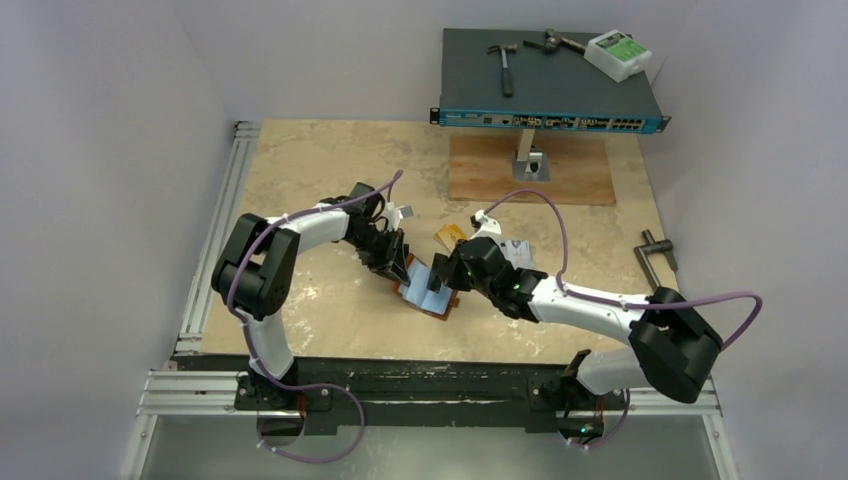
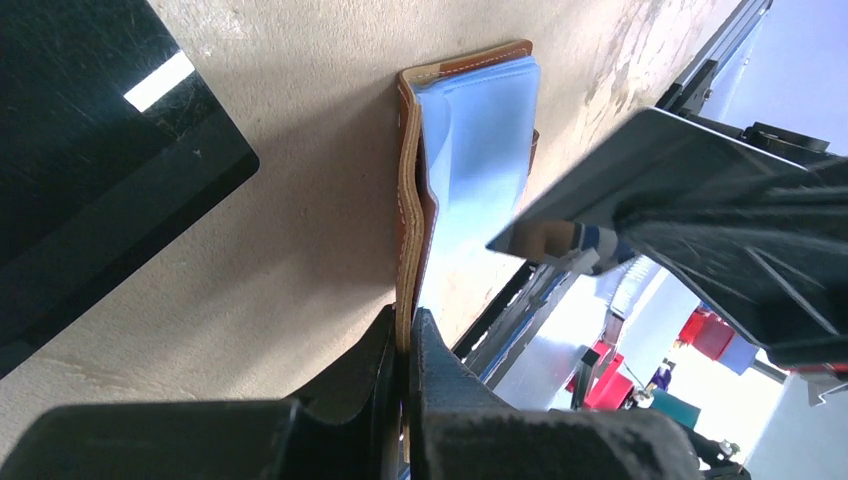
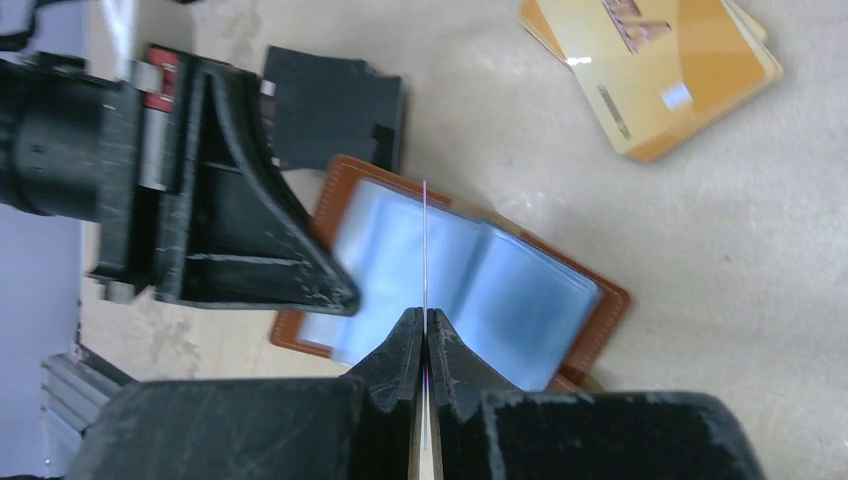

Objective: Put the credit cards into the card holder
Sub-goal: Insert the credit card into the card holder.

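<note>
Left hand [image 2: 405, 335] is clenched on the brown leather edge of the holder [image 2: 475, 140]. The holder lies open on the counter [image 2: 280, 230] between the two arms, with its light blue sleeves facing up. The right hand [image 3: 426, 330] is pinched tight on a card [image 3: 425, 245], held on edge above the blue sleeves near the holder's fold. From the right wrist the card shows only as a thin line rising from the fingertips. From the left wrist it appears as a grey glossy sheet tilted over the holder's far side, its low corner close to the blue inside; I cannot tell whether it touches.

Black cards [image 3: 330, 105] lie just beside the holder's far edge, next to the left hand. Gold cards [image 3: 650, 70] sit in a loose stack near the holder, a little beyond the right hand. Pale cards [image 1: 516, 252] lie on the counter just beside the right arm's wrist.

At the back, a wooden board [image 1: 575, 175] carries a stand that holds a blue-fronted switch [image 1: 550, 118]. On top of the switch are two hammers [image 1: 505, 65] and a white box [image 1: 618, 54] with a green label. A metal handle [image 1: 655, 255] lies near the counter's right edge.
</note>
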Tool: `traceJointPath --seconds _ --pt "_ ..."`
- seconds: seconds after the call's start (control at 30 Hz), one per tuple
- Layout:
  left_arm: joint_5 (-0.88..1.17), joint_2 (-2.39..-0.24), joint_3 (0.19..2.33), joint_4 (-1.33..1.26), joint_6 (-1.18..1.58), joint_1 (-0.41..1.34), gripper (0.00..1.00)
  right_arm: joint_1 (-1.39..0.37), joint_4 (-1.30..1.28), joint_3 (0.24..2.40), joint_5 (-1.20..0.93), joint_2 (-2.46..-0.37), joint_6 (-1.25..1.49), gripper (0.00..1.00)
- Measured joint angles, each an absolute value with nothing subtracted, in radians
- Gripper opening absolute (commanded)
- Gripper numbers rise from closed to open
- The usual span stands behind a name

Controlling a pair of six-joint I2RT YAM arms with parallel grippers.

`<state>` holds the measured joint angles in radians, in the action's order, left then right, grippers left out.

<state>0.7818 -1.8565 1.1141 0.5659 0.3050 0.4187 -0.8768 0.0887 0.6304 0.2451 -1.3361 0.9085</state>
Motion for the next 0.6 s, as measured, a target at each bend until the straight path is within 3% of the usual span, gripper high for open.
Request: traceJointPath --seconds 0.6 --pt "0.784 -1.848 1.112 0.558 0.307 0.418 0.00 -0.887 0.136 0.715 0.219 -1.507 0.881 0.00"
